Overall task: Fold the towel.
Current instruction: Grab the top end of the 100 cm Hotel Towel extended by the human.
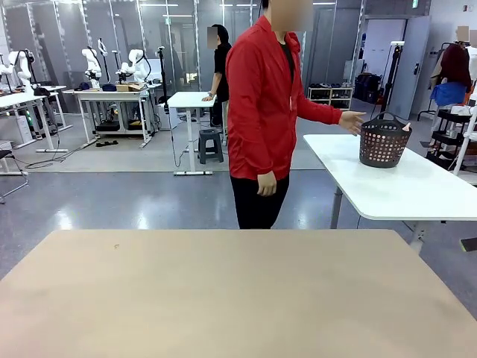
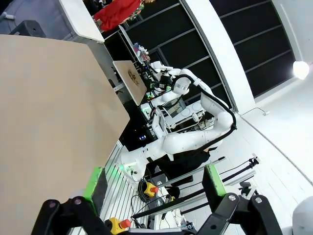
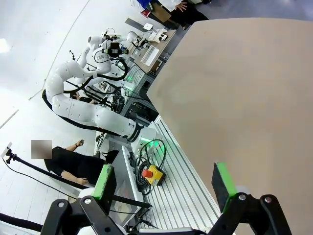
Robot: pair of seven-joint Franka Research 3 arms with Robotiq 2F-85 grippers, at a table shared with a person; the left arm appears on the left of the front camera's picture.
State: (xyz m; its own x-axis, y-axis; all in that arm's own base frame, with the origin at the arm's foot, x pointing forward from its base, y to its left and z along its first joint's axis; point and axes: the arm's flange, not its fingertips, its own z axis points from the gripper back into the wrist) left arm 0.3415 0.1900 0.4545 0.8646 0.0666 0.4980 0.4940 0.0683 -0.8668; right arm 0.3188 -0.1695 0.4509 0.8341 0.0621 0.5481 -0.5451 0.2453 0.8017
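A person (image 1: 261,97) in a red jacket stands across the bare tan tabletop (image 1: 238,298) and reaches an open palm (image 1: 350,121) toward a dark laundry basket (image 1: 384,142) on a white side table (image 1: 402,186). A sliver of salmon pink at the basket's rim appears to be the towel (image 1: 405,127), bunched inside, so its long axis cannot be read. The robot's left hand (image 2: 154,180) and right hand (image 3: 164,178) both hang released over their own edge of the tabletop, green pads spread wide and grasping nothing. The towel lies well apart from both, off the far right corner, nearer the right arm. Folding looks not yet begun, pending the towel's arrival on the tabletop.
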